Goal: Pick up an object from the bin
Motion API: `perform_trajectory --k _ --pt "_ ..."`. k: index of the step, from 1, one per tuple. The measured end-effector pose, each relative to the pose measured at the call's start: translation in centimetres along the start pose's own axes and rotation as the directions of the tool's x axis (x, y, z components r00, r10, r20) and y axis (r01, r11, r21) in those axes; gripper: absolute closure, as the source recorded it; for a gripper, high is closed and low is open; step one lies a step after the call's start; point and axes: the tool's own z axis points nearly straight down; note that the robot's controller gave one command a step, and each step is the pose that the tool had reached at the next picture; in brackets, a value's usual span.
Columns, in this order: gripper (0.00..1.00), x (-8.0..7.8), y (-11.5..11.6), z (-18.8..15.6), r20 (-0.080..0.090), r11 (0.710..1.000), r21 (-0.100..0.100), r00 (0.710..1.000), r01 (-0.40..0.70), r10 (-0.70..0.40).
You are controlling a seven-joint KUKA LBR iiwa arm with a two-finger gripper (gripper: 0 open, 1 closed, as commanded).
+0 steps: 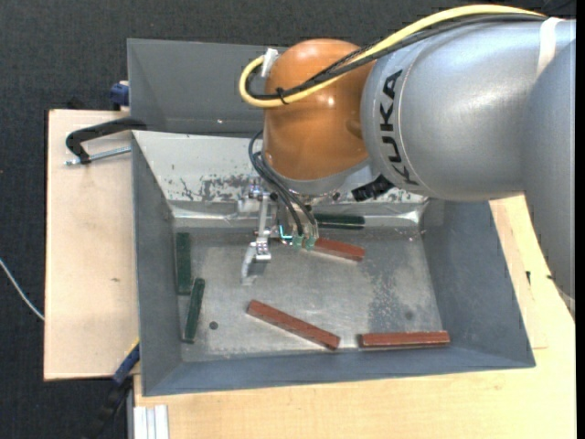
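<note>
My gripper (279, 245) hangs below the orange cover over the back middle of the bin floor, open, with nothing between its fingers. Its pale left finger (257, 252) points down at bare floor. A red-brown bar (340, 250) lies just to the right of the gripper, its left end close to the right finger. Behind that bar, a dark green bar (341, 219) rests against the back wall. Another red-brown bar (292, 325) lies slanted on the floor in front of the gripper, apart from it.
A third red-brown bar (404, 339) lies along the front edge at the right. Two dark green bars (183, 263) (193, 309) lie by the left wall. The big grey arm covers the bin's right rear corner.
</note>
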Motion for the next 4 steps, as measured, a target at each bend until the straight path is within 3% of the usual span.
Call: perform_trajectory --k 1,2,3,4 --pt "0.0 -0.2 -0.1 -0.5 0.008 1.0 -0.002 1.0 -0.003 0.003" --pt "0.0 3.1 -3.9 7.2 0.011 1.0 -0.003 1.0 0.005 -0.005" --pt "0.0 -2.4 -6.6 11.9 0.012 0.961 -0.007 0.961 -0.277 0.277" --pt "0.0 1.6 -8.6 12.9 0.011 0.987 -0.004 0.987 -0.16 0.16"
